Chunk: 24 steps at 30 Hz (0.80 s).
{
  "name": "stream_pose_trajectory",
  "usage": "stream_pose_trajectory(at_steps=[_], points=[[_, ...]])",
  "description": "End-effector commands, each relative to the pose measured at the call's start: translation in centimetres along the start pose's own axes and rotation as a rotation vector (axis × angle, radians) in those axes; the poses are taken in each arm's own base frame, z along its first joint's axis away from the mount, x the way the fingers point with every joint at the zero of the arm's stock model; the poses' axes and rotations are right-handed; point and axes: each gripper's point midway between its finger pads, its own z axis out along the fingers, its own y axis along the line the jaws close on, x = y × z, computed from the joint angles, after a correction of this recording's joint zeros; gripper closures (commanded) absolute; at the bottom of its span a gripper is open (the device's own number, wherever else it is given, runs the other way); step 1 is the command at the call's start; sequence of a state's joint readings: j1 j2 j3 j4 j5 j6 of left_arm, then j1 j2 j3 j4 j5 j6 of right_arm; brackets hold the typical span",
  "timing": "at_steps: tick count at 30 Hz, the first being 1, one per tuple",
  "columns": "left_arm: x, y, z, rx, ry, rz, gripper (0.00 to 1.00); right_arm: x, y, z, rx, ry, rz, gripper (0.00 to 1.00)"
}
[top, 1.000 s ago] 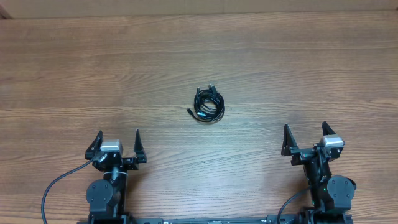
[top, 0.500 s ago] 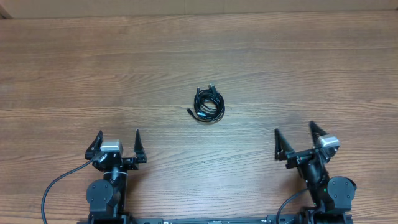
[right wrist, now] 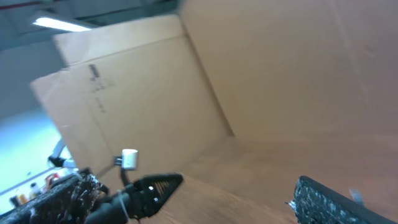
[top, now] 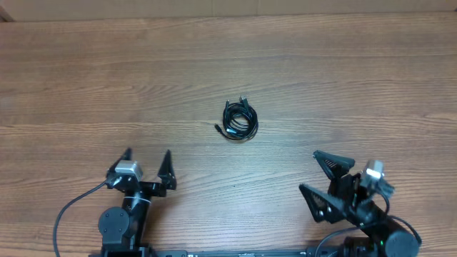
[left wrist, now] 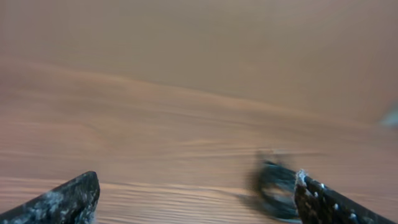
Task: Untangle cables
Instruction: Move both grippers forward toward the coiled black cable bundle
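Note:
The cables (top: 240, 120) lie bunched in one small black knot near the middle of the wooden table. The knot shows blurred at the lower right of the left wrist view (left wrist: 275, 188), just left of my left gripper's right fingertip. My left gripper (top: 147, 165) is open and empty at the near left, well short of the knot. My right gripper (top: 325, 178) is open and empty at the near right, turned to face left. In the right wrist view my fingers (right wrist: 193, 199) are spread wide, and the cables are out of view.
The wooden table (top: 86, 78) stretches far to the back and both sides. A brown cardboard wall (right wrist: 143, 93) stands beyond the table. The left arm's fingertip (right wrist: 158, 186) shows in the right wrist view.
My right gripper has swung round to face left and moved nearer the front edge. My left gripper has shifted slightly right. The cables have not moved.

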<state>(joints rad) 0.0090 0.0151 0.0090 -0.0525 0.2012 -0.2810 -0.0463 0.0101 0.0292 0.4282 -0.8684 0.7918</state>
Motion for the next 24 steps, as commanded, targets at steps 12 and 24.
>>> stream_pose_trajectory(at_steps=[12,24], points=[[-11.6,-10.9,-5.3,0.504,-0.225,-0.044,0.00,-7.3,5.6,-0.1,0.163,0.030,-0.243,0.00],[-16.9,-12.0,-3.2,0.312,0.399,0.028,0.00,-8.3,-0.1,1.1,0.517,0.408,-0.025,0.00]])
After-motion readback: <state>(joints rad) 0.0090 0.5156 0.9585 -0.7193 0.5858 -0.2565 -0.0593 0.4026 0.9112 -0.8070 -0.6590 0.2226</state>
